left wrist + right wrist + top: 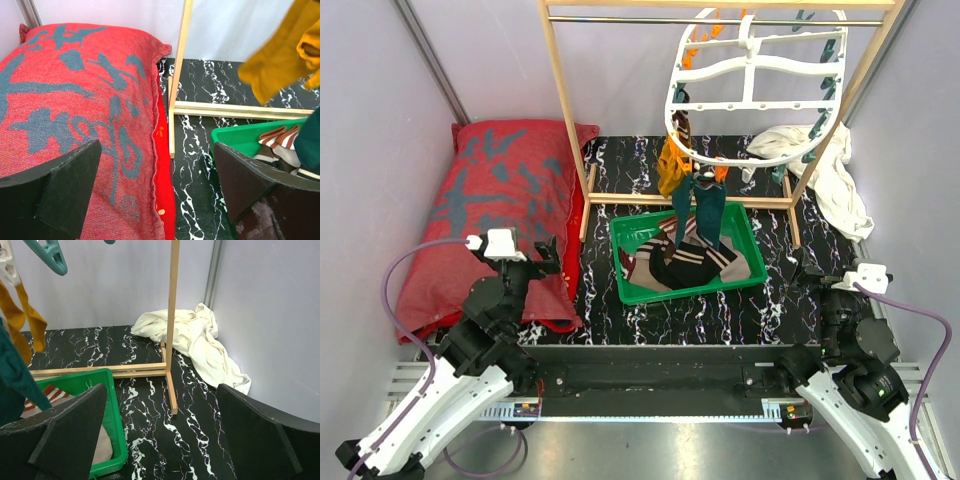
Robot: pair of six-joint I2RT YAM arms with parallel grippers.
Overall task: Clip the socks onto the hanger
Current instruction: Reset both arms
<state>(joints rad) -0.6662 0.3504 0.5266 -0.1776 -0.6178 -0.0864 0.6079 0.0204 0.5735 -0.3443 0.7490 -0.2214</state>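
Here, the socks (685,262) lie between the wide-open left tool (548,254) and wide-open right tool (806,270).

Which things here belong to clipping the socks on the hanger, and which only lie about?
For the job: white hanger; mustard sock and teal socks hanging from it; striped socks in the green tray.
Lying about: red cushion; white cloth. The wooden rack only carries the hanger.

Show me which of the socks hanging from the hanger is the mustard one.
The leftmost hanging sock, mustard-orange, clipped at the hanger's lower left rim; the dark teal socks hang just to its right.
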